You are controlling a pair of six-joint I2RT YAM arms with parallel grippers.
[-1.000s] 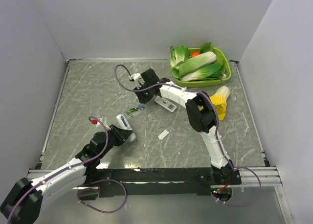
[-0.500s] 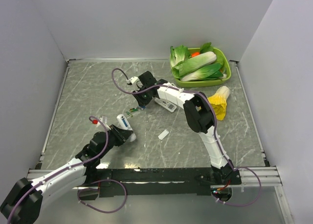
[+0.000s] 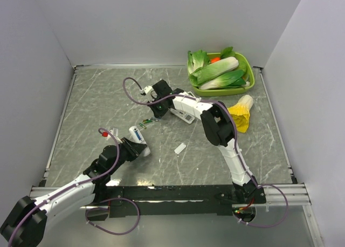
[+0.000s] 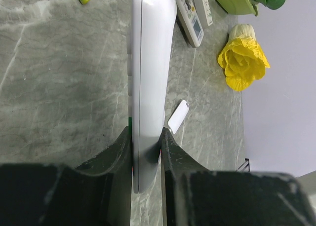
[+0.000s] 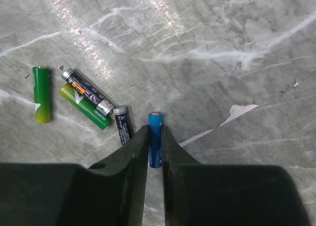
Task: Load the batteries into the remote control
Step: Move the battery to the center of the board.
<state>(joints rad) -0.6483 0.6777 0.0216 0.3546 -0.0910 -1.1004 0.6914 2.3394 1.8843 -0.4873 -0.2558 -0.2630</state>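
Two arms in top view: left gripper (image 3: 139, 148), near left, holds the remote control (image 3: 134, 134); right gripper (image 3: 154, 114) is low at mid-table.
Left wrist: jaws clamp the remote control edgewise; cover plate (image 4: 178, 116) lies to its right.
Right wrist: jaws narrow, pinching the blue battery (image 5: 155, 147); green cells (image 5: 42, 94) lie to its left.

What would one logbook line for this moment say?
left gripper: shut on remote control | right gripper: shut on blue battery | loading: not yet done

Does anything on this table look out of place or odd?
A yellow-leafed cabbage lies alone on the grey marbled table, outside the green tray holding the other vegetables. A small white cover plate lies loose on its own near the middle.
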